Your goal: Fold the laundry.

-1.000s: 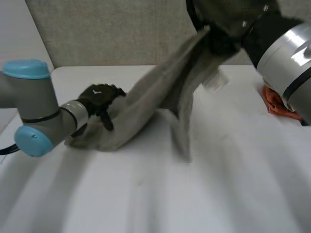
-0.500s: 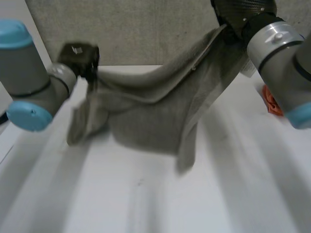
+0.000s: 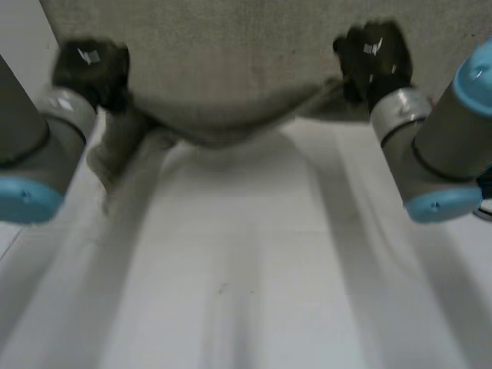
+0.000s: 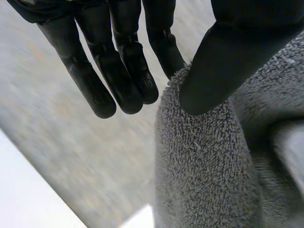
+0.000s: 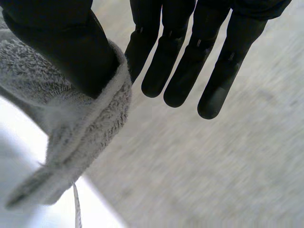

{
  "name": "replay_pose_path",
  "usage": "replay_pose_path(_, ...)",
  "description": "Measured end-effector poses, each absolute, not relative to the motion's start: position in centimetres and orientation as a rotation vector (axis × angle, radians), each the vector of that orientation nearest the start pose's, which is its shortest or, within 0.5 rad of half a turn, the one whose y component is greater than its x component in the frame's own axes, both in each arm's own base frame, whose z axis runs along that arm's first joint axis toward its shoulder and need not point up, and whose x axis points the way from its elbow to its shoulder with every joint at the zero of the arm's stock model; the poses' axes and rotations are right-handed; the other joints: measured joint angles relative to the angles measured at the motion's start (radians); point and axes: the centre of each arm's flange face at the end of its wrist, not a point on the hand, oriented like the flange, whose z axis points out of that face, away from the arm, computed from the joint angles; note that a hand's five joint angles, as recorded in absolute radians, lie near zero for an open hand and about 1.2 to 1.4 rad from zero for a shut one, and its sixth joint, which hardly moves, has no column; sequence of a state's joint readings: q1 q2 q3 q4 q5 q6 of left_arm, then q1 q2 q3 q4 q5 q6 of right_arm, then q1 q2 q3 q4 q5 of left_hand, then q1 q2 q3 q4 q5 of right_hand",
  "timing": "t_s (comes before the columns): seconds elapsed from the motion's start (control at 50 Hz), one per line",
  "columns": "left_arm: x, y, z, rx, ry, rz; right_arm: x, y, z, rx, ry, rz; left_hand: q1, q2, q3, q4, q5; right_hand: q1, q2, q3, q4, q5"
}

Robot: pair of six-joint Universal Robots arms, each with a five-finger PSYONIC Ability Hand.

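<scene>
A grey terry towel (image 3: 223,123) hangs stretched between my two raised hands over the table's far side, sagging in the middle. My left hand (image 3: 88,69) holds its left end, where a bunched part droops down. My right hand (image 3: 373,58) holds the right end. Seen from the left wrist, the thumb (image 4: 223,71) pinches the towel's edge (image 4: 204,166) against the nearest of the straight fingers (image 4: 123,71). From the right wrist, the thumb (image 5: 71,52) presses a towel corner (image 5: 80,128) against the fingers (image 5: 190,71).
The white table (image 3: 246,269) lies below the towel. A grey wall (image 3: 231,46) stands just behind both hands. The grey arms with light-blue caps flank the table at both sides.
My left hand closed on the towel's end at the table and rose with it. Both hands moved apart, the left one lifting the towel off the table and stretching it.
</scene>
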State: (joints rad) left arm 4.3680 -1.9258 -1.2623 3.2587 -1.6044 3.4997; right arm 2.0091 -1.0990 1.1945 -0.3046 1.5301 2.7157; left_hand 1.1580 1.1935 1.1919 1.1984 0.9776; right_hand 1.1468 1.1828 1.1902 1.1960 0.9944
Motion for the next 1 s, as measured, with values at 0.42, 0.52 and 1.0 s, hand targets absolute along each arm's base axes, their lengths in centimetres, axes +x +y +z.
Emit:
replay_pose_path(0.42, -26.3, -40.1, 16.9, 0.848, 1.991, -2.147, 30.2, -31.8, 16.4, -1.06, 2.096, -2.02, 0.0, 0.001, 0.0, 0.003, 0.0, 0.0, 0.0, 0.0, 0.0, 0.0)
replay_pose_path(0.52, -26.8, -42.7, 18.5, 0.791, 1.899, -2.214, 30.4, -31.6, 16.8, -1.04, 2.091, -2.032, 0.0, 0.001, 0.0, 0.003, 0.0, 0.0, 0.0, 0.0, 0.0, 0.0)
replay_pose_path(1.0, -27.3, -41.3, 22.4, 0.764, 2.008, -2.067, 30.6, -31.4, 16.6, -1.019, 2.115, -2.037, -0.96, -0.989, -0.982, -1.0, -0.927, 0.0, 0.0, 0.0, 0.0, 0.006)
